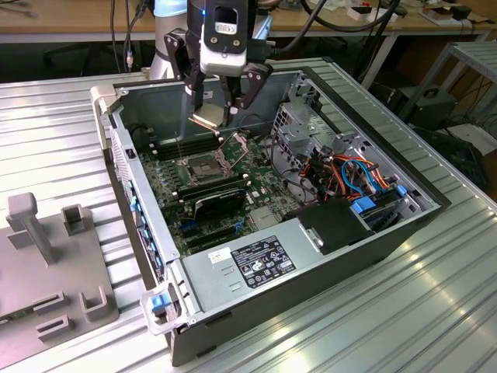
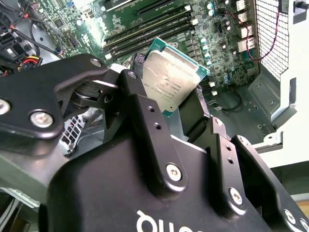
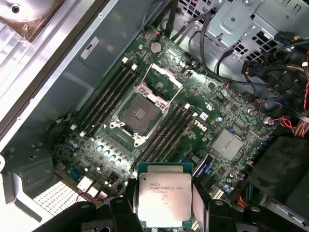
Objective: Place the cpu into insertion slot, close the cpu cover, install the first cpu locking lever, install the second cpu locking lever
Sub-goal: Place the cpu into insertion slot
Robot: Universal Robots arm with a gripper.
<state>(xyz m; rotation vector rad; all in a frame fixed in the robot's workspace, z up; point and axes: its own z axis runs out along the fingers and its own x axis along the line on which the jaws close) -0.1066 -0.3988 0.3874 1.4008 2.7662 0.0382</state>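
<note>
My gripper [image 1: 214, 115] hangs inside the open computer case [image 1: 147, 233], shut on the cpu [image 1: 208, 119], a flat square chip with a silver top. The cpu [image 3: 164, 200] sits between the black fingers [image 3: 120, 212] in both wrist views, its metal top [image 2: 171, 79] showing. It is held well above the green board. The insertion slot [image 3: 140, 114] lies below, dark pin field bare, silver rim around it; in the exterior view the slot [image 1: 200, 165] is below and slightly to the left of the gripper. The cpu cover [image 3: 164, 76] stands flipped open beside the slot.
Long black memory slots [image 3: 108, 99] flank the socket on both sides. A power supply box [image 1: 256, 260], coloured cables [image 1: 349, 175] and a metal drive cage [image 1: 299, 124] fill the case on the exterior view's right. A grey fixture block [image 1: 46, 256] lies outside on the left.
</note>
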